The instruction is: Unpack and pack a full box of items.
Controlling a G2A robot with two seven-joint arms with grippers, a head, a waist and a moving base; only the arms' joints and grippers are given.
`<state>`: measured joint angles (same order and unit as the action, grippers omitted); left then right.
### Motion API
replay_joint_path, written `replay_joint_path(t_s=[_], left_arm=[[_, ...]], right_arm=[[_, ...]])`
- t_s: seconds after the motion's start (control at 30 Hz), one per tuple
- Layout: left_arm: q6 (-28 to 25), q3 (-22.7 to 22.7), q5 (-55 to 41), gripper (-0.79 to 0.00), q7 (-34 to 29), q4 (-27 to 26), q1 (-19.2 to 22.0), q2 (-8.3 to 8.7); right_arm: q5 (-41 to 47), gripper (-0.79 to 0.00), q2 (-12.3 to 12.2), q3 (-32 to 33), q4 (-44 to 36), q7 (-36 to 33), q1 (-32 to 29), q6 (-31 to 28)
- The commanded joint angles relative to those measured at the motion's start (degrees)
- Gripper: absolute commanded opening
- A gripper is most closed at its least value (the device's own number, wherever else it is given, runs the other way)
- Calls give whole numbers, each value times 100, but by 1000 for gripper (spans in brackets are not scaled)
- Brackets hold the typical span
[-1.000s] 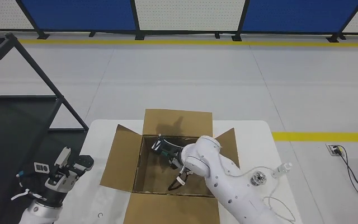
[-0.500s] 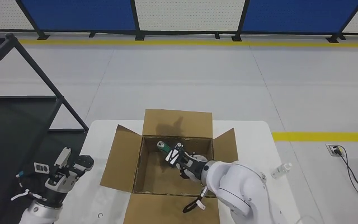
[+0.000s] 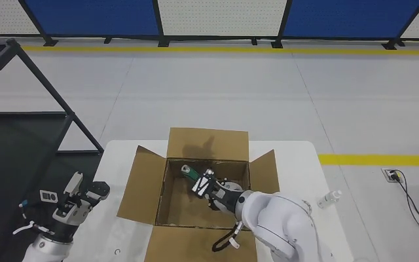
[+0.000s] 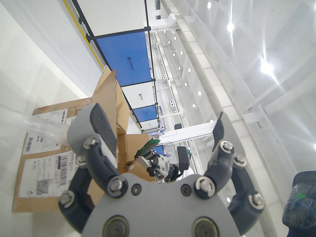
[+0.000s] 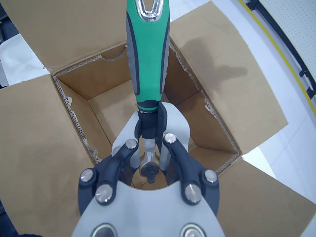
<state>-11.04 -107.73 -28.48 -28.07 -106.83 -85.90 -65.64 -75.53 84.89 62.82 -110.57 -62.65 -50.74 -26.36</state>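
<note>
Right gripper (image 5: 151, 125) is clamped on a green-handled ratchet (image 5: 147, 57), handle sticking out at its 12 o'clock, over the open cardboard box (image 5: 37, 124).

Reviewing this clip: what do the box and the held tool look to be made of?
The box looks like brown corrugated cardboard, matte; fluted layers show along its cut edges. The tool has a grip that looks like green and grey moulded rubber or plastic, dull; its end loop and head look like polished metal, mirror-bright.
</note>
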Motion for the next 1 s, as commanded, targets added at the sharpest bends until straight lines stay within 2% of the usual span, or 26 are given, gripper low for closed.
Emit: replay_joint_path(t_s=[0.0, 0.3, 0.57, 0.97], left_arm=[[0, 0, 0, 0, 0, 0, 0, 0], [0, 0, 0, 0, 0, 0, 0, 0], [0, 0, 0, 0, 0, 0, 0, 0], [0, 0, 0, 0, 0, 0, 0, 0]], right_arm=[[-1, -785, -25, 60, -415, -60, -107, 4], [116, -785, -178, 995, -2408, 68, -970, 255], [519, -785, -268, 2319, -2408, 1131, -1378, 563], [1857, -785, -388, 4324, -2408, 1919, -2942, 819]])
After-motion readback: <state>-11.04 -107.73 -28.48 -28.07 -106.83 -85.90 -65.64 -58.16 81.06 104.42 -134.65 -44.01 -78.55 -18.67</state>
